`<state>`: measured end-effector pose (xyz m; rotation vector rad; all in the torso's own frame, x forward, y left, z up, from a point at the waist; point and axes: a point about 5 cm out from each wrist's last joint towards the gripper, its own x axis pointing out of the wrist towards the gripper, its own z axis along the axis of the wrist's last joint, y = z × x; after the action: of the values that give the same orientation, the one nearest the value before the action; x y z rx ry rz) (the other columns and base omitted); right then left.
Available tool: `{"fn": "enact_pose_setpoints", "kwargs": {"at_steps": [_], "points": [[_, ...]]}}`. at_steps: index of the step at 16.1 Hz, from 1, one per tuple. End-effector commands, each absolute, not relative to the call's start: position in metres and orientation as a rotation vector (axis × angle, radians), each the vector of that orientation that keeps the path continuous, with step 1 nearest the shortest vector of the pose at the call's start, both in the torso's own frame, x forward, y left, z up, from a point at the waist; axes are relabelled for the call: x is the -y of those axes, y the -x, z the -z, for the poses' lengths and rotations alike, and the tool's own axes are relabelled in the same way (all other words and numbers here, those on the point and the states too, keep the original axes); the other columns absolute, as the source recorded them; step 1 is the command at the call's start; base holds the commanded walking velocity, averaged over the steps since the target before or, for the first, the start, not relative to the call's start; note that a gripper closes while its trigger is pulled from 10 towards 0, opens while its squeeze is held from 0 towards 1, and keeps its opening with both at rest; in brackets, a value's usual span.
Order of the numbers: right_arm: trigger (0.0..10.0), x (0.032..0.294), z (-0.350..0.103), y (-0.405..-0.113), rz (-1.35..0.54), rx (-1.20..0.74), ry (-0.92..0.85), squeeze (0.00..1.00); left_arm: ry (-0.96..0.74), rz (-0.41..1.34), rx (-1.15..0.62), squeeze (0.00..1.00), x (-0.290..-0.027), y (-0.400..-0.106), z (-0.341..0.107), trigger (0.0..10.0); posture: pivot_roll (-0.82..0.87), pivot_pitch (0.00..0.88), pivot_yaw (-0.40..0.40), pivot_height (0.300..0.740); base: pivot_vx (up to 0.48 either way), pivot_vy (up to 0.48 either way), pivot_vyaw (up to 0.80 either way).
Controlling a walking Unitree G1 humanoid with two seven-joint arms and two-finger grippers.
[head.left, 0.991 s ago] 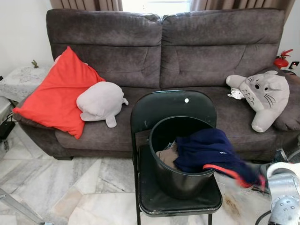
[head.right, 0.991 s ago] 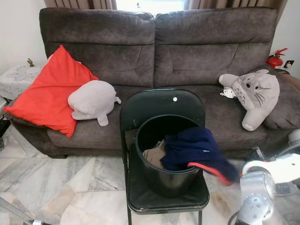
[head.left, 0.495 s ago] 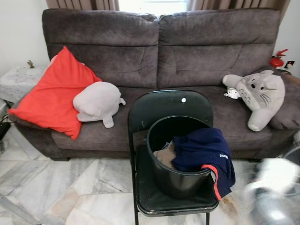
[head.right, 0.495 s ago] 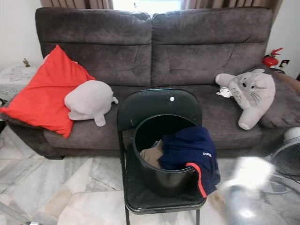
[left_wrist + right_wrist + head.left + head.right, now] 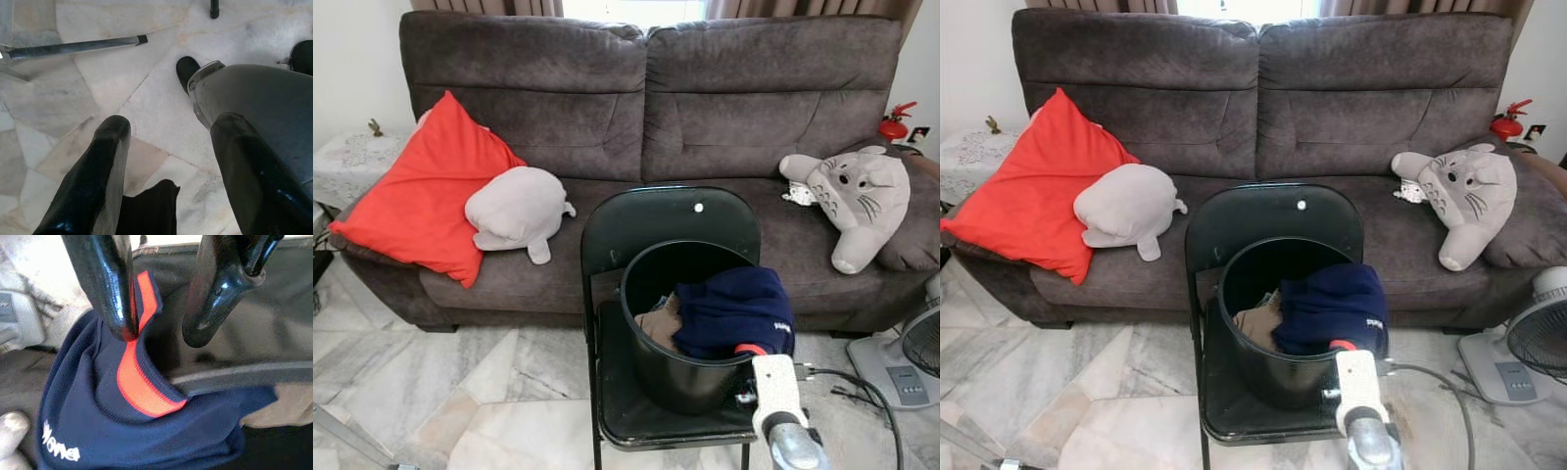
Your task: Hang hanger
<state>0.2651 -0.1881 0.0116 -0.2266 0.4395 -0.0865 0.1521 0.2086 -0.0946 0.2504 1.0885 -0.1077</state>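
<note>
Marble floor (image 5: 489, 392) spreads under everything, pale and veined. Nearest, the right gripper (image 5: 156, 328) reaches down at the front rim of a black bucket (image 5: 680, 377); its fingers (image 5: 110, 289) stand apart, one tip touching the orange trim of a navy garment (image 5: 729, 311), nothing clamped between them. That garment drapes over the bucket's front right rim, with a tan cloth (image 5: 656, 328) tucked beside it inside. No hanger can be made out among the clothes. In the wrist view the left gripper (image 5: 168, 147) hangs low over the floor, fingers (image 5: 98, 176) spread and empty, beside the robot's dark leg (image 5: 264, 112).

Bucket sits on the seat of a black folding chair (image 5: 671, 230). To the right a white fan (image 5: 906, 357) stands on the floor, its cable trailing toward the chair.

Behind, a brown sofa (image 5: 646, 108) carries a red cushion (image 5: 426, 201) and a grey plush (image 5: 519, 208) touching it on the left, and a grey cat plush (image 5: 857, 201) on the right. A red extinguisher (image 5: 898, 122) peeks past the sofa's right arm.
</note>
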Motion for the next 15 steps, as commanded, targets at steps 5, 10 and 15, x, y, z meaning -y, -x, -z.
{"fn": "enact_pose_setpoints", "kwargs": {"at_steps": [5,10,15], "points": [[10.0,0.188,-0.005,-0.269,0.143,-0.359,0.220,0.00,-0.251,0.105,-1.105,0.00,-0.211,-0.146,0.097,10.0,-0.12,0.064,0.024,0.740,0.000,0.000,0.00],[10.0,0.217,0.012,-0.251,0.363,-0.393,0.250,0.00,-0.259,0.110,-1.109,0.00,-0.212,-0.145,0.097,10.0,-0.11,0.070,0.031,0.740,0.000,0.000,0.00],[10.0,0.231,0.007,-0.257,0.411,-0.379,0.278,0.00,-0.267,0.119,-1.110,0.00,-0.214,-0.144,0.096,10.0,-0.11,0.079,0.042,0.740,0.000,0.000,0.00]]}}
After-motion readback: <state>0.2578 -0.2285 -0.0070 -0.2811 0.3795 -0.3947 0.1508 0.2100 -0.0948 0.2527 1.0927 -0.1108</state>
